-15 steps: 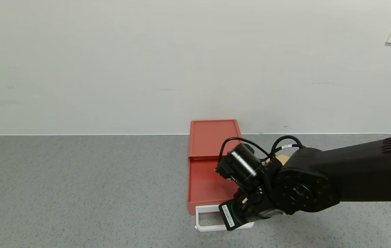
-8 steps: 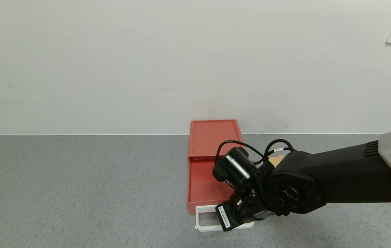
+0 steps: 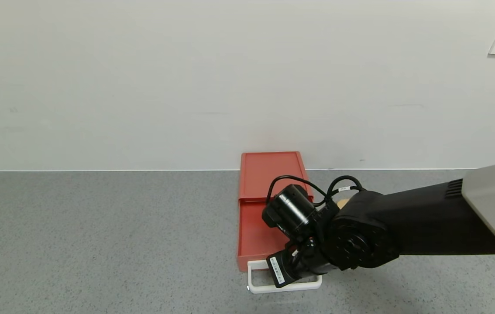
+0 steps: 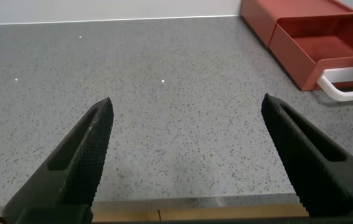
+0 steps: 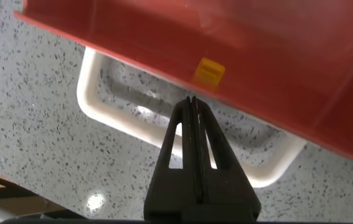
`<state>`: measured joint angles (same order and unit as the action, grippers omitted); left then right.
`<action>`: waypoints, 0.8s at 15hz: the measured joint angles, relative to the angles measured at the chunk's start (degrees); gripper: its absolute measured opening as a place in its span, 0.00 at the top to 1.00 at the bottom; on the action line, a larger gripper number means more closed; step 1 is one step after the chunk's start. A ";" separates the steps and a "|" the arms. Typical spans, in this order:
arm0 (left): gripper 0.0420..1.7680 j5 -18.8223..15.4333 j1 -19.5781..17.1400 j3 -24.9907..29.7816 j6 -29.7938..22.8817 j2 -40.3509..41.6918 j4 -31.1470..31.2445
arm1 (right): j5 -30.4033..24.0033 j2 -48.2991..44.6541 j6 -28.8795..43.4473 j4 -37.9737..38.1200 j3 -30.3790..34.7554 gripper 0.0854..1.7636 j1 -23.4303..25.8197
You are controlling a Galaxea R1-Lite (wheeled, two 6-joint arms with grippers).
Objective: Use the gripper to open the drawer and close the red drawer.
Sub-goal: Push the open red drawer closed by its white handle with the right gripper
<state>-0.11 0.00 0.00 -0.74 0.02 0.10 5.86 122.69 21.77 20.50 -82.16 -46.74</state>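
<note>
Hanging over the white handle [image 3: 284, 285] at the near end of the half-open red drawer [image 3: 269, 209] by the far wall, the right gripper [image 5: 193, 106] has its jaws pressed together, probably for pushing the tray shut; the left gripper [image 4: 185, 155] rests parked, jaws apart.

Head view: high, facing forward and down over the grey table [image 3: 99, 240] to the wall [image 3: 186, 78], with the red drawer [image 3: 269, 174] near 6 o'clock. Left wrist view: low over the table, drawer [image 4: 313, 37] far off at 2 o'clock. Right wrist view: close on the drawer's white handle [image 5: 101, 102]; all three views share the drawer.
</note>
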 joint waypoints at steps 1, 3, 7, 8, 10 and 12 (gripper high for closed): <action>0.03 0.00 0.00 0.00 0.01 0.00 0.00 | 0.02 0.50 0.00 0.05 -0.79 0.98 0.00; 0.03 -0.11 0.00 0.00 0.06 0.00 0.06 | 0.52 1.21 -0.04 0.20 -1.66 0.98 -0.01; 0.03 -0.10 0.00 0.00 0.06 0.00 0.00 | 2.07 1.79 -0.09 -0.41 -2.58 0.98 0.00; 0.03 -0.02 0.00 0.00 0.06 0.00 -0.02 | 2.18 1.90 -0.11 -1.24 -2.82 0.98 0.05; 0.03 0.00 0.00 0.00 0.06 0.00 -0.10 | 3.30 2.18 -0.11 -2.97 -2.84 0.98 0.27; 0.03 0.01 0.00 0.00 0.09 0.00 -0.10 | 4.00 2.76 -0.20 -3.64 -3.15 0.98 0.62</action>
<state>-0.10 0.00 0.00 -0.66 0.02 0.00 9.86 125.44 21.58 16.86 -85.31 -46.12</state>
